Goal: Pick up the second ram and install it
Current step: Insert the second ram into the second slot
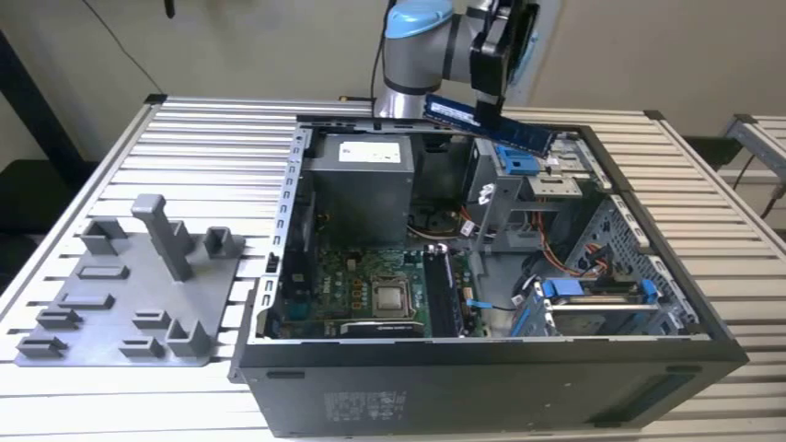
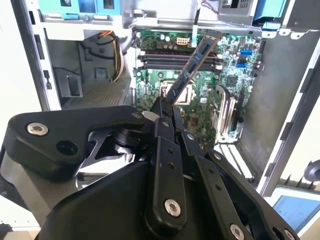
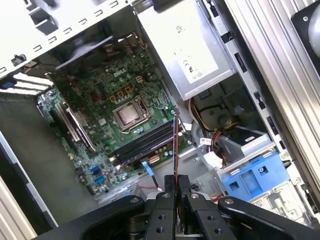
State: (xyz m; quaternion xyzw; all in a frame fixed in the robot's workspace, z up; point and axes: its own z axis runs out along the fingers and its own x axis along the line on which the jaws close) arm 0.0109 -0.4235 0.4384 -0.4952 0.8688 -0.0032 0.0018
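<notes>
Exterior view puts the work at its halfway mark: the second ram point(image 1: 528, 136) is already off its resting place and up in the air, pinched across its middle by the gripper point(image 1: 491, 115), whose fingers are pressed together on the board. It hangs at about 1 o'clock in that view, above the far rim of the open computer case point(image 1: 491, 387), and touches nothing but the gripper. Both wrist views agree, with the second ram point(image 2: 197, 55) point(image 3: 175, 145) sticking out from the gripper point(image 2: 162, 107) point(image 3: 177, 187) well apart from the motherboard point(image 2: 200, 95) below. By my reading the pick-up is done and the seating is not: the stick is not in the memory slots point(image 3: 145, 142), which lie beside the processor socket point(image 3: 129, 112). Whether another stick sits in those slots I cannot tell. By count: one ram in the gripper, one case, one motherboard, one processor socket, one power supply point(image 1: 368, 152), at least two blue drive-bay clips point(image 1: 522, 166), and one grey tray point(image 1: 123, 276) with upright posts on the slatted tabletop point(image 1: 209, 129) at 9 o'clock.
</notes>
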